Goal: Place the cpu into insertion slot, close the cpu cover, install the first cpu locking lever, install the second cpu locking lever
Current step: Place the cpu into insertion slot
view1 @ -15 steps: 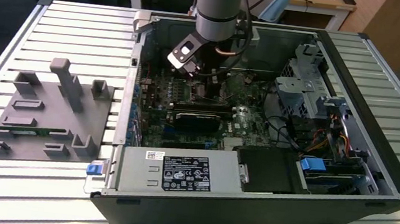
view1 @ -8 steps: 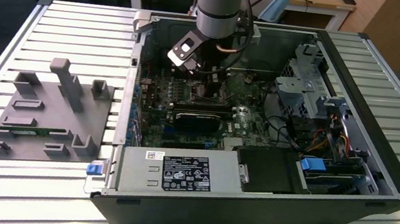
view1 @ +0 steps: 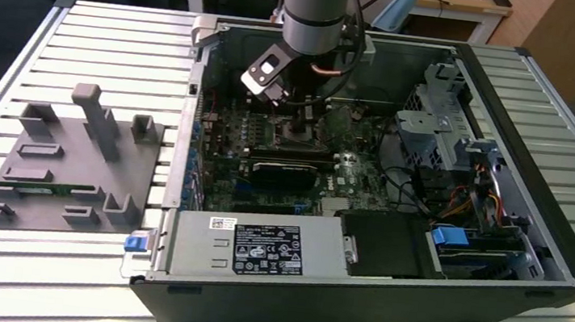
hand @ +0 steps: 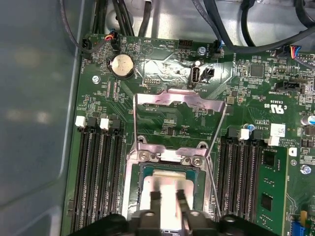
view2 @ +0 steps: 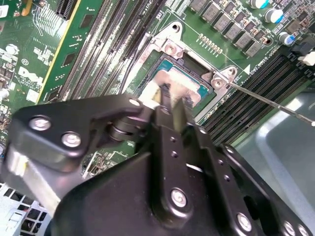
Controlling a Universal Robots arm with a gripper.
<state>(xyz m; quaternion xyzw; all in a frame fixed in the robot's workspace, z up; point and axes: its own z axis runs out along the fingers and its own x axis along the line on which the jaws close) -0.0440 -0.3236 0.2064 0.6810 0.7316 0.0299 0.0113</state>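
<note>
The cpu (hand: 170,184) lies flat in the insertion slot (hand: 132,184), silver top up; it also shows in the second wrist view (view2: 186,81). The cpu cover (hand: 179,101) is swung open and back from the slot, resting over the board. Two thin locking levers (hand: 212,182) (view2: 266,101) stand free, unlatched. My gripper (hand: 169,204) (view2: 175,101) hovers right over the cpu, open by a narrow gap with nothing between the fingers. In the exterior view the gripper (view1: 298,121) reaches down into the computer case over the green board.
Black memory slots (hand: 98,177) (hand: 243,167) flank the slot. A coin battery (hand: 121,65) and cables (hand: 236,29) sit beyond the cover. The case holds a power supply (view1: 256,247) and a drive cage (view1: 454,123). A grey fixture plate (view1: 70,161) lies beside the case.
</note>
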